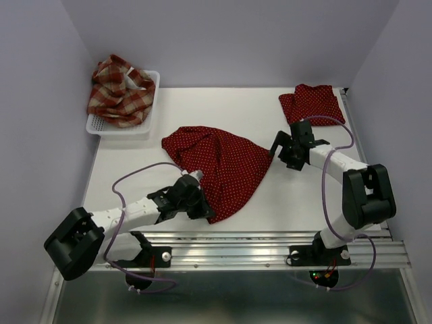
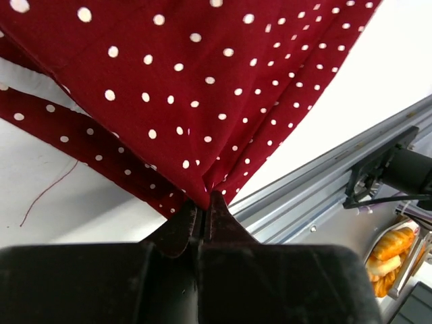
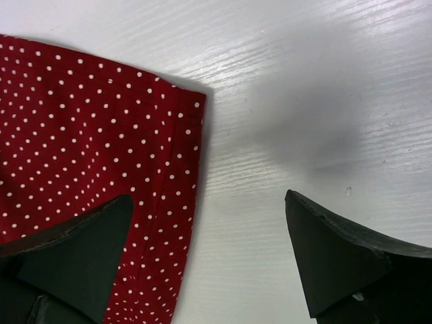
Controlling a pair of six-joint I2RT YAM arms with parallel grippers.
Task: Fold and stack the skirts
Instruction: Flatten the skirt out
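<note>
A dark red polka-dot skirt [image 1: 223,165] lies spread in the middle of the white table. My left gripper [image 1: 200,204] is shut on its near edge; the left wrist view shows the cloth [image 2: 202,81] pinched between the fingertips [image 2: 206,202]. My right gripper [image 1: 275,150] is open and empty just above the skirt's right corner [image 3: 101,148], one finger over the cloth, the other over bare table. A second dark red polka-dot skirt [image 1: 312,102] lies folded at the back right. The red-and-cream plaid skirt [image 1: 121,91] is bunched in the white mesh basket [image 1: 128,128] at the back left.
The aluminium rail [image 1: 270,246] runs along the table's near edge and also shows in the left wrist view [image 2: 324,175]. Purple cables loop beside both arms. Pale walls enclose the table on three sides.
</note>
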